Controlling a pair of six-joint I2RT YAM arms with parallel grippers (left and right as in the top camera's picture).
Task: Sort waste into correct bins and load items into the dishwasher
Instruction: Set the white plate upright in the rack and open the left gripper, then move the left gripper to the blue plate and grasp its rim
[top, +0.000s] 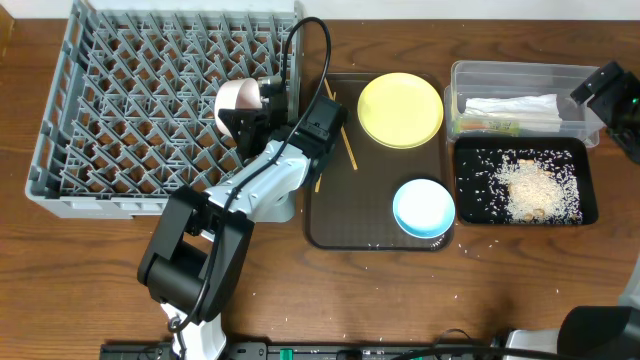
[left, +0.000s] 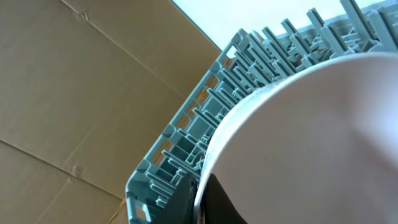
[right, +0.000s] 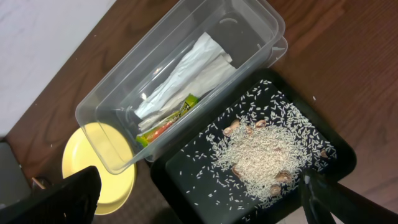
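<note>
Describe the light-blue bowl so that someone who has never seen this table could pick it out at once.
Start at the big grey rack; the brown tray lies just to its right. The bowl sits in that tray's corner nearest the robot, next to the black tray of rice. Unlike the flat yellow plate behind it, it is smaller and white with a light-blue edge.

You are viewing: dish rack (top: 120, 120) sitting left of serving tray (top: 335, 215) | plate (top: 400, 110), bowl (top: 424, 207) lying on it | second bowl (top: 238, 98) hanging over rack | napkin (top: 512, 108), wrapper (top: 485, 126) lying in tub (top: 520, 68) | rice (top: 530, 185) lying in shallow tray (top: 468, 212) before tub.
</note>
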